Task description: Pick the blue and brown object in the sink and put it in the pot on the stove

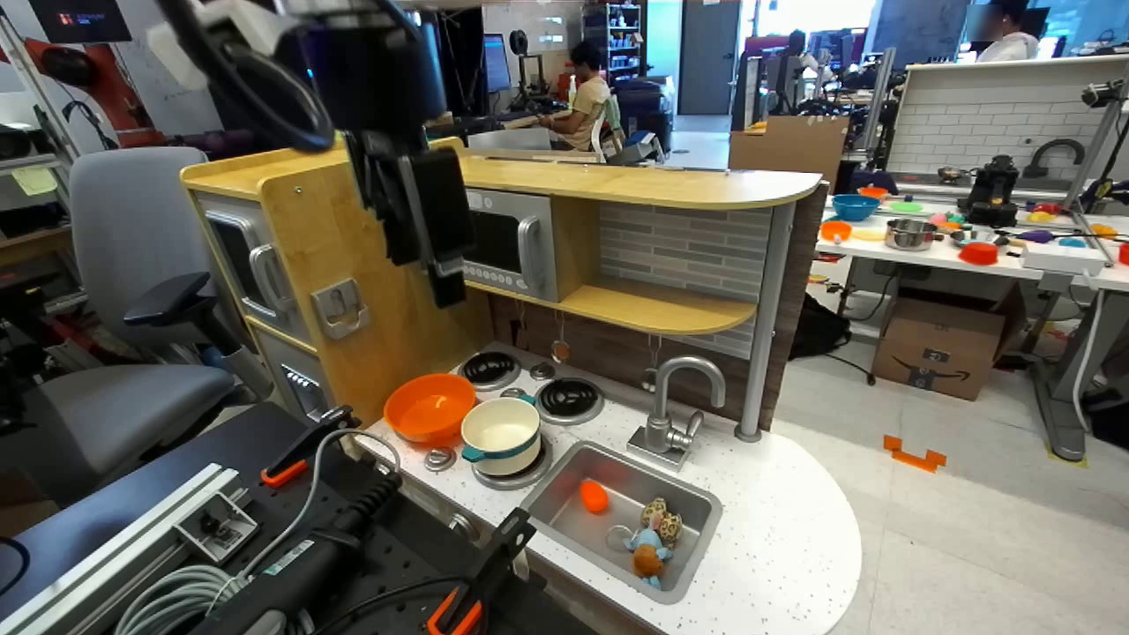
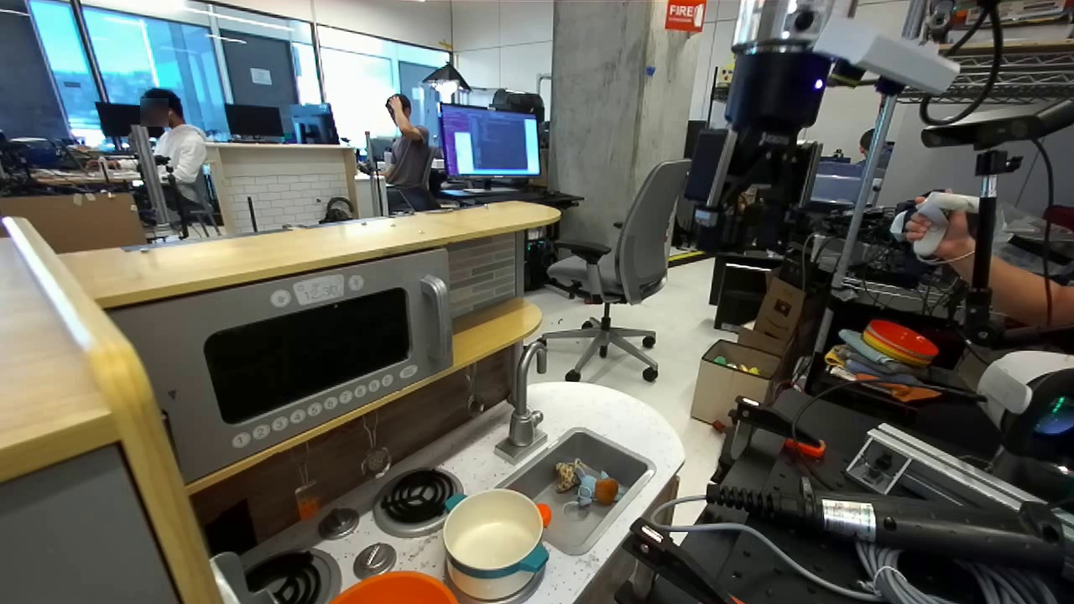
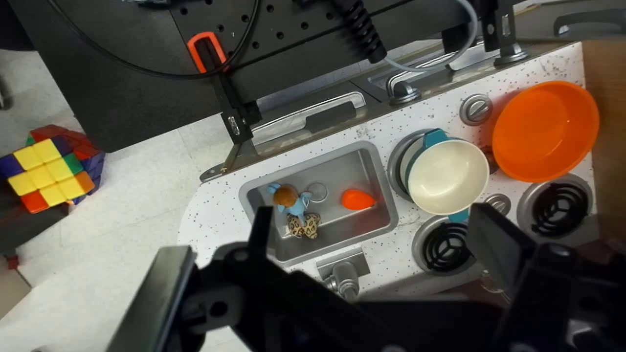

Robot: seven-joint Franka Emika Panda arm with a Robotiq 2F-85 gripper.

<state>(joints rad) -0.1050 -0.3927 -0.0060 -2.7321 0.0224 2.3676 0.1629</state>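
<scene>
The blue and brown toy lies in the grey sink, against a leopard-spotted piece. It shows in an exterior view and in the wrist view, near the sink's end away from the stove. The cream pot with teal handles stands on a burner of the stove beside the sink; it looks empty in the wrist view. My gripper is high above the counter, apart from everything. In the wrist view its fingers are wide apart with nothing between them.
An orange egg-shaped piece and a clear ring lie in the sink. An orange bowl sits beside the pot. The faucet rises behind the sink. A wooden shelf with a microwave stands behind the stove.
</scene>
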